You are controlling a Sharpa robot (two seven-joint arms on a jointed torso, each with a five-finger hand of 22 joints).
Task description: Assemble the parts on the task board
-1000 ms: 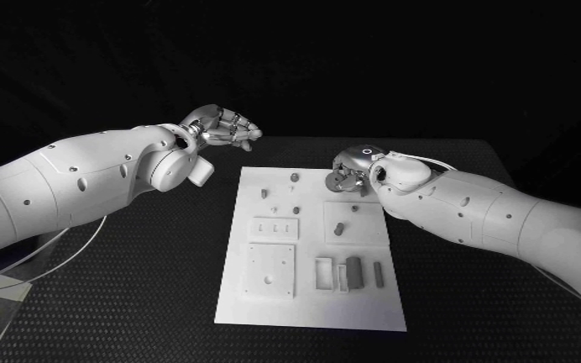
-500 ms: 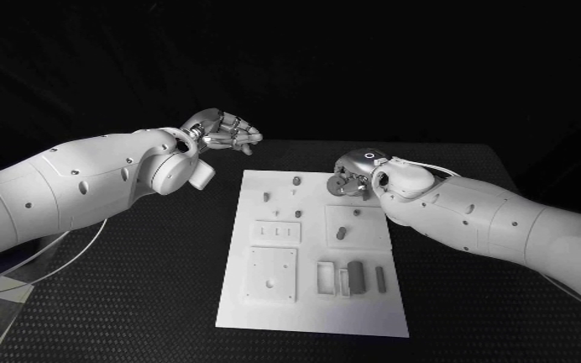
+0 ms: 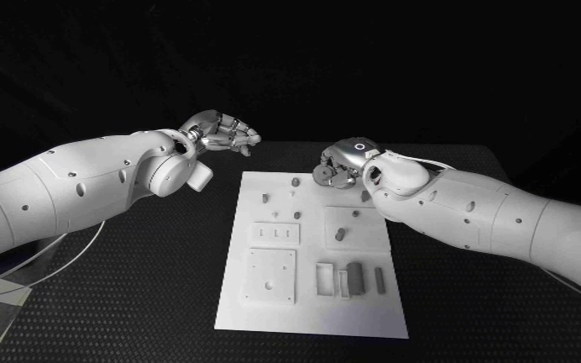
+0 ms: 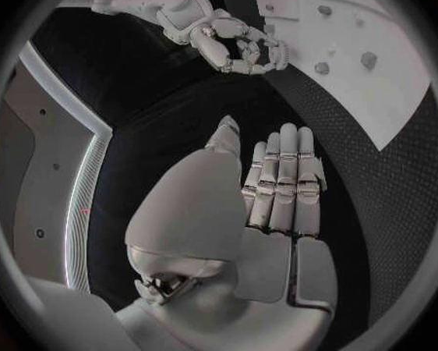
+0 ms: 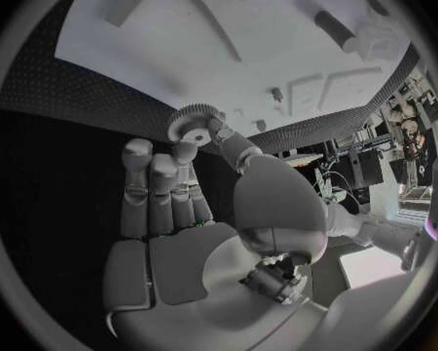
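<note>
My left hand [image 3: 224, 134] hangs above the black table [image 3: 145, 279], off the far left corner of the task board [image 3: 309, 313] — fingers curled in, side by side, holding nothing. The board lies in the middle of the table with small grey parts [image 3: 340, 232] on it: pegs toward the far end, blocks [image 3: 353, 276] nearer me. My right hand [image 3: 342, 166] is over the board's far right corner, pinching a small toothed gear [image 5: 190, 122] between thumb and fingertip; the gear is lifted clear of the board.
</note>
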